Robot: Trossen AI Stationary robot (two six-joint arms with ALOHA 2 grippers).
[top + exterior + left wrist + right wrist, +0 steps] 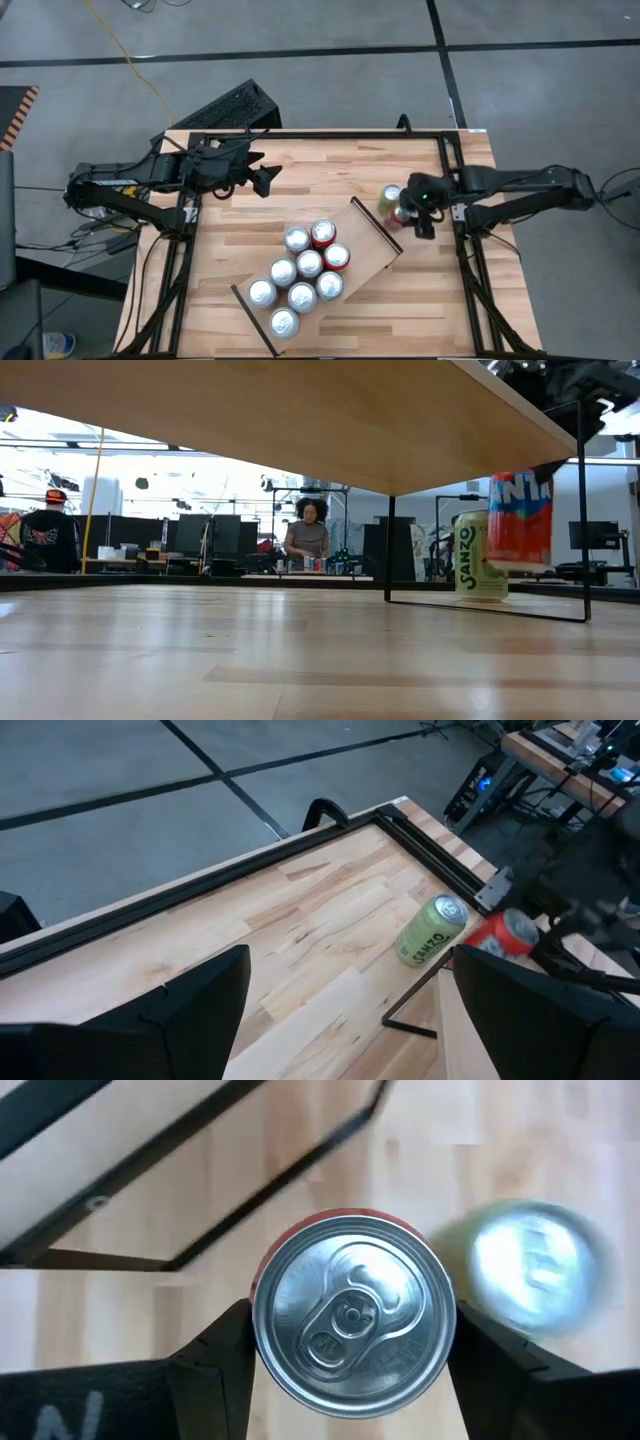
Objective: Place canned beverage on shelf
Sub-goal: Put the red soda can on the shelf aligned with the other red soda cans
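A red-orange canned beverage [520, 518] hangs just above the tabletop at the right, with my right gripper [405, 212] shut on it. Right beside it a green can [480, 555] stands upright on its base on the table. The shelf [372, 238], a pale board on thin black legs, lies slantwise in the table's middle, its far end just left of the two cans. It bears several silver-topped cans [305, 272]. My left gripper [267, 180] hovers open and empty over the table's far left part. My right gripper pinches the red-orange can between its two fingers [225, 1365], one on each of two opposite sides of the can's wall just below the top rim [262, 1342]. The fingers slant steeply down from above. The can stays about upright, its lid up, lifted clear of the table.
The green can [535, 1268] stands close to the held can. Black frame rails [450, 150] run along the table's far and right edges. A bare stretch of the shelf [450, 1040] lies next to the cans. People [308, 538] are in the room beyond the table.
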